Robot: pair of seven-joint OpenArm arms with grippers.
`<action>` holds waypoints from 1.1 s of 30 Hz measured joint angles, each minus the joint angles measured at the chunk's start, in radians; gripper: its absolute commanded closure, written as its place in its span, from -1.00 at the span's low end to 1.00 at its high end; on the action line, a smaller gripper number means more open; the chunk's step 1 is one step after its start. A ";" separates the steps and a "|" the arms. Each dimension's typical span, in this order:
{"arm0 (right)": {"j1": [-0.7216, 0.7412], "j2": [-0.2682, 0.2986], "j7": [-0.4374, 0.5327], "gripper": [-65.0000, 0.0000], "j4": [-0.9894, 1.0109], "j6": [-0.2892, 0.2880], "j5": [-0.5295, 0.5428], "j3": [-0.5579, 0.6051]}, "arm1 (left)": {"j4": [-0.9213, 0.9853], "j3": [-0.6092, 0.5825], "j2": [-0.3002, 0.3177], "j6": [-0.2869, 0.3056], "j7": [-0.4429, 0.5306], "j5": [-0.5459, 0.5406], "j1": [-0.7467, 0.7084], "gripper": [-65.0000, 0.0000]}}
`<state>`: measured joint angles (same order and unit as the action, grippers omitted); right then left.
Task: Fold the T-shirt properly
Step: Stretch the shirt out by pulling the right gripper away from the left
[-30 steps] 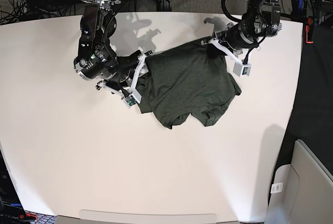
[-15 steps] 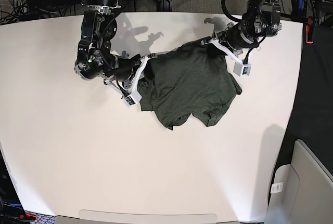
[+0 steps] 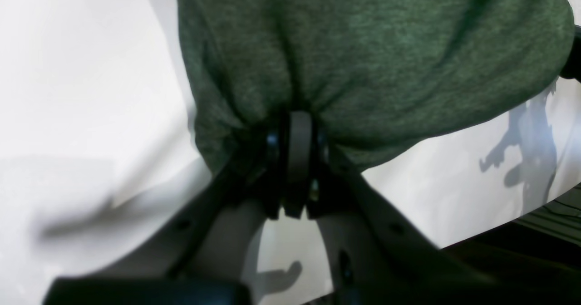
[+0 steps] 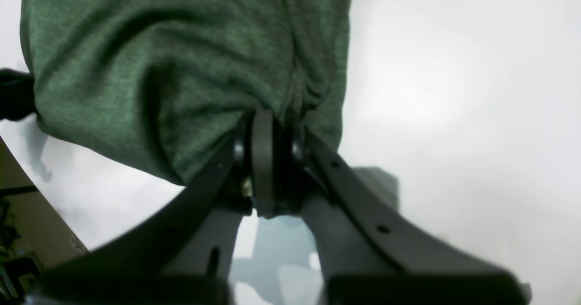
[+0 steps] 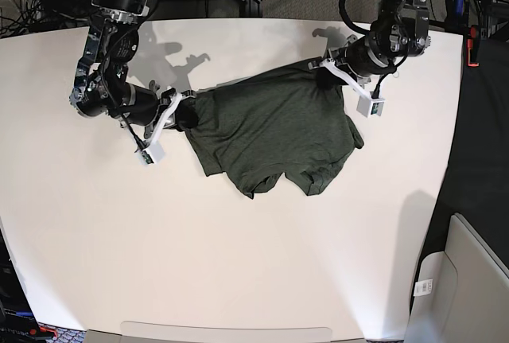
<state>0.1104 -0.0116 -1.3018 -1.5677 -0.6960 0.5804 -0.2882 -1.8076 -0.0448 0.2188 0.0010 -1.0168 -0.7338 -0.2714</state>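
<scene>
R gripper [image 5: 188, 112], on the left of the base view, has its dark fingers pressed together on a bunched edge of the T-shirt [image 5: 274, 132]. In the R wrist view the gripper [image 4: 263, 123] shows two curved black arms meeting at a narrow grey pad, w/ cloth gathered into tight pleats right at the pinch point. A white bracket w/ a small camera hangs off that wrist, just above the table [image 5: 238, 263].

T-shirt lies across the upper middle of the table, stretched btwn the two grippers. Fabric is thin, soft, heathered olive-green knit; fine speckled weave is plain in both wrist views [image 4: 159, 55] [image 3: 363, 55]. Top edge is pulled fairly taut, w/ long shallow creases running from each grip. Lower edge is loose & uneven: two rounded lobes w/ a notch btwn them, and a small fold at the lower right corner. Shirt rests flat on the table over most of its area; the gripped edges are lifted off the surface.

Table is smooth, matte, off-white, w/ a curved far edge; arm shadows fall on it near the top.

L gripper [image 5: 326, 72], on the right of the base view, is likewise clamped on the shirt's upper right edge. L wrist view shows the gripper [image 3: 297, 123] w/ the same black curved arms and grey pad, cloth puckered around it.
</scene>
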 measured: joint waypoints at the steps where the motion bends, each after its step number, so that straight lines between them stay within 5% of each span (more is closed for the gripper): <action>1: 0.000 0.001 0.000 0.98 0.000 0.000 -0.001 -0.007 | 0.000 0.000 0.000 0.000 0.000 0.000 0.000 0.98; 29: -0.044 0.122 -0.043 0.96 -0.167 0.000 -0.005 -0.106 | -0.074 -0.001 0.005 -0.008 0.008 0.027 -0.022 0.98; 33: -0.044 0.121 -0.039 0.72 -0.217 0.000 0.055 -0.105 | -0.072 -0.001 0.006 -0.012 0.003 0.030 -0.031 0.98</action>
<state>0.0666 0.1093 -1.3411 -1.7847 -0.6964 0.6357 -0.3931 -1.8801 -0.0460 0.2245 -0.0109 -1.0134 -0.7036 -0.3019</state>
